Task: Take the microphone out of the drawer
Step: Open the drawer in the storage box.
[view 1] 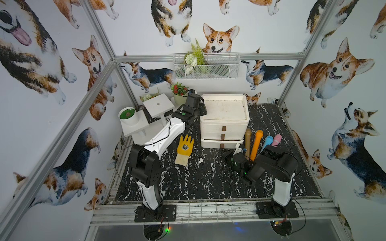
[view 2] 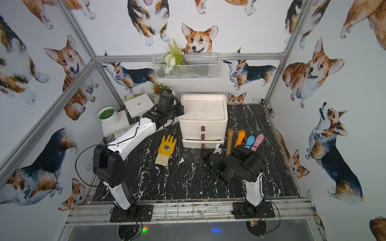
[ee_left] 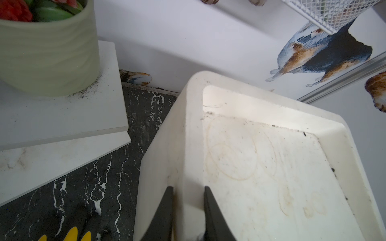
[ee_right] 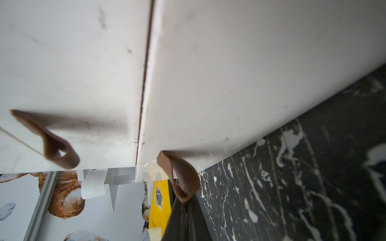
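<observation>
Microphone unseen; bottom drawer (view 1: 211, 144) barely cracked; right gripper (ee_right: 183, 201) clamped on its strap handle (ee_right: 181, 175), left gripper (ee_left: 189, 195) pinching cabinet rim (ee_left: 186, 135); pull-out and grab pending.

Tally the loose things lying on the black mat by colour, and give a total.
Tan microphone: 1
Orange microphone: 1
Blue microphone: 1
Pink microphone: 1
Yellow glove: 1
Total: 5
</observation>
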Action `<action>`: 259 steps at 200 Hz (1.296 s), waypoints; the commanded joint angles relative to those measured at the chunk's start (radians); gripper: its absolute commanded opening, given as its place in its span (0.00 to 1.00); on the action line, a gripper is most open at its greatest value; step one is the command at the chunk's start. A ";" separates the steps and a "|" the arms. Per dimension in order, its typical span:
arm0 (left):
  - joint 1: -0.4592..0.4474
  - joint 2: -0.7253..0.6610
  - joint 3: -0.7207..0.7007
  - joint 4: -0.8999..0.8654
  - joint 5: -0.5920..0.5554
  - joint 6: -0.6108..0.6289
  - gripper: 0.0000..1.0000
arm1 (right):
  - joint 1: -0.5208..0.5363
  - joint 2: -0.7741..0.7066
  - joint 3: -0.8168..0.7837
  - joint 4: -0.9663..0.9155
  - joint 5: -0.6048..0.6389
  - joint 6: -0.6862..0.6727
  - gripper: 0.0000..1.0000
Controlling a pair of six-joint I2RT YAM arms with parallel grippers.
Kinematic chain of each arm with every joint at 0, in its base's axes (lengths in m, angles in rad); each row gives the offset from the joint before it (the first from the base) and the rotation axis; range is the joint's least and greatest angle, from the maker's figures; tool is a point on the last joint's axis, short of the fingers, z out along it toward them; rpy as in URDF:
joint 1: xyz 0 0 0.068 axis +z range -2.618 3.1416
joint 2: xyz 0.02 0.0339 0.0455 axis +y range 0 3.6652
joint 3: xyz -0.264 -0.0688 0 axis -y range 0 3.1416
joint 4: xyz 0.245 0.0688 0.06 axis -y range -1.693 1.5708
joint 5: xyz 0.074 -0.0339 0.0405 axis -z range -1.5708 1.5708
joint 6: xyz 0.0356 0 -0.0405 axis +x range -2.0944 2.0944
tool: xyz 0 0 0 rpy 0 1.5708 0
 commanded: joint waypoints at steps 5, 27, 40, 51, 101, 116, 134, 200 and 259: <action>0.001 0.019 -0.018 -0.255 0.072 -0.059 0.10 | 0.027 -0.037 -0.018 -0.008 -0.001 0.031 0.00; 0.000 0.023 -0.018 -0.247 0.072 -0.062 0.10 | 0.057 -0.090 -0.032 -0.057 0.004 0.053 0.00; -0.001 0.027 -0.017 -0.245 0.072 -0.064 0.10 | 0.085 -0.128 -0.037 -0.094 0.021 0.057 0.00; 0.000 0.030 -0.014 -0.245 0.073 -0.065 0.10 | 0.110 -0.160 -0.037 -0.130 0.036 0.055 0.00; 0.001 0.037 -0.010 -0.243 0.073 -0.064 0.10 | 0.203 -0.311 -0.041 -0.279 0.107 0.076 0.00; 0.001 0.037 -0.012 -0.241 0.075 -0.065 0.10 | 0.221 -0.355 -0.025 -0.320 0.111 0.067 0.00; 0.000 0.038 -0.015 -0.236 0.078 -0.068 0.10 | 0.241 -0.403 -0.005 -0.380 0.116 0.067 0.00; 0.001 0.035 -0.027 -0.226 0.076 -0.068 0.10 | 0.275 -0.540 0.013 -0.571 0.158 0.084 0.00; 0.000 0.035 -0.030 -0.221 0.085 -0.070 0.11 | 0.275 -0.589 0.036 -0.664 0.188 0.012 0.46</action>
